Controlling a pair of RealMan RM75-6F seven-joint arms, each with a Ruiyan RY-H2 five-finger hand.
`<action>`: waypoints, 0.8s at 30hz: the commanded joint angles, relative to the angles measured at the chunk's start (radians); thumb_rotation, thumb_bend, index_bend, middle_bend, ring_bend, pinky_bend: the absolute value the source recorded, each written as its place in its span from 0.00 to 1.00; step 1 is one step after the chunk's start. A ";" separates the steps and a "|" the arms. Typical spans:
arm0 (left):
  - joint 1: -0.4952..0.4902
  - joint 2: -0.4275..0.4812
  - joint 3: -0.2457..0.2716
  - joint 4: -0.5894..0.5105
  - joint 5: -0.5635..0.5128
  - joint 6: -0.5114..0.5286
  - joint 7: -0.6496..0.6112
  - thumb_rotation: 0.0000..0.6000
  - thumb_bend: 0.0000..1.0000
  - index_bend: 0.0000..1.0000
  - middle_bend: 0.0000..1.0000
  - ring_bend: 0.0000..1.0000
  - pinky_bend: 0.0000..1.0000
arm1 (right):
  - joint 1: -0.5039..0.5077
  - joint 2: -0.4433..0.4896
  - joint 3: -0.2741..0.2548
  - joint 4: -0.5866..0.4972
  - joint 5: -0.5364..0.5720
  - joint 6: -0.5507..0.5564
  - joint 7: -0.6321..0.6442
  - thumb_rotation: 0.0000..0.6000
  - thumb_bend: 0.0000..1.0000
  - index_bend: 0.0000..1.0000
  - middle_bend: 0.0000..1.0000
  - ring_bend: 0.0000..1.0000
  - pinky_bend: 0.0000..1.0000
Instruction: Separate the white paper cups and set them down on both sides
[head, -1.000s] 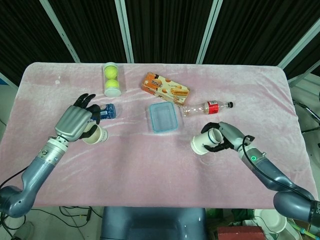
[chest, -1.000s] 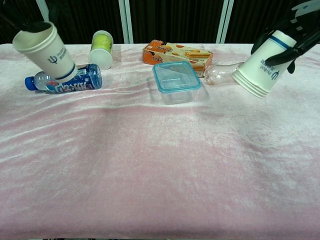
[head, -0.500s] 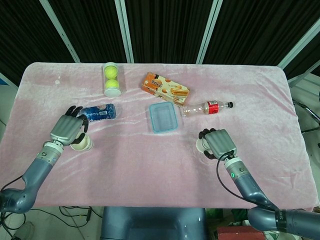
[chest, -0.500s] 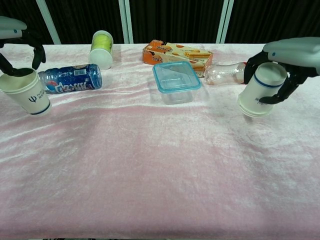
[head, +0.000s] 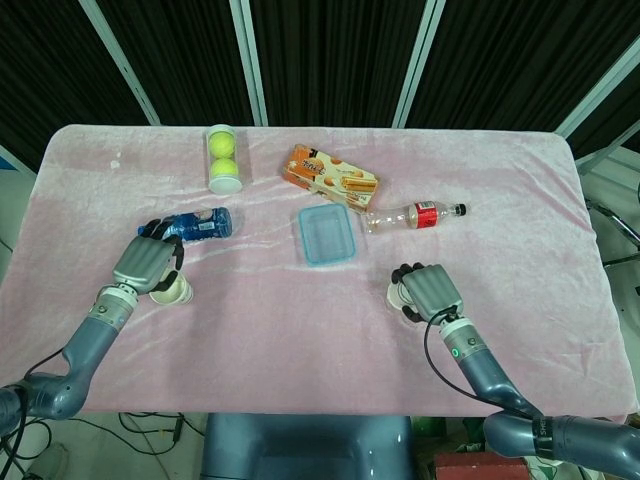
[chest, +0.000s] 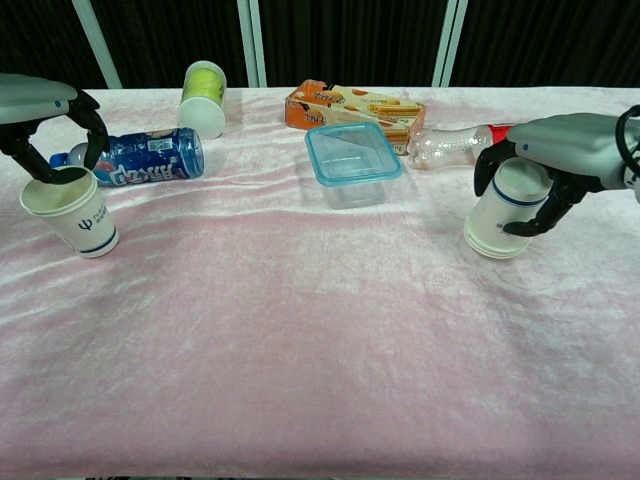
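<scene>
A single white paper cup (chest: 78, 210) (head: 170, 291) stands upright on the pink cloth at the left, its base on the table. My left hand (chest: 45, 125) (head: 148, 264) is over it from above, its fingers around the rim. At the right, a stack of white paper cups (chest: 505, 211) (head: 396, 293) stands on the cloth, slightly tilted. My right hand (chest: 560, 155) (head: 430, 291) grips the stack from the side, with its fingers wrapped around the sides.
A blue-labelled bottle (chest: 140, 159) lies just behind the left cup. Mid-table is a clear box with a blue rim (chest: 352, 162), behind it a biscuit box (chest: 355, 107) and a lying clear bottle (chest: 450, 146). A tennis-ball tube (chest: 204, 97) lies at the back left.
Both hands came down and turned the left cup upright and the right stack mouth-down. The left cup went from raised and tilted to standing on the cloth; the right stack dropped onto the cloth.
</scene>
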 joint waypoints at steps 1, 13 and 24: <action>0.003 -0.006 0.003 0.006 0.003 0.000 0.001 1.00 0.58 0.56 0.27 0.00 0.00 | -0.002 -0.003 0.001 0.002 -0.001 0.000 0.000 1.00 0.41 0.62 0.47 0.53 0.52; 0.008 -0.001 0.009 0.001 0.011 -0.021 -0.013 1.00 0.43 0.42 0.22 0.00 0.00 | -0.004 0.006 0.007 -0.017 0.010 -0.012 -0.011 1.00 0.41 0.62 0.47 0.53 0.52; 0.014 0.026 -0.006 -0.032 0.023 -0.001 -0.025 1.00 0.30 0.34 0.18 0.00 0.00 | 0.005 0.028 0.011 -0.047 0.073 -0.045 -0.029 1.00 0.31 0.47 0.35 0.43 0.44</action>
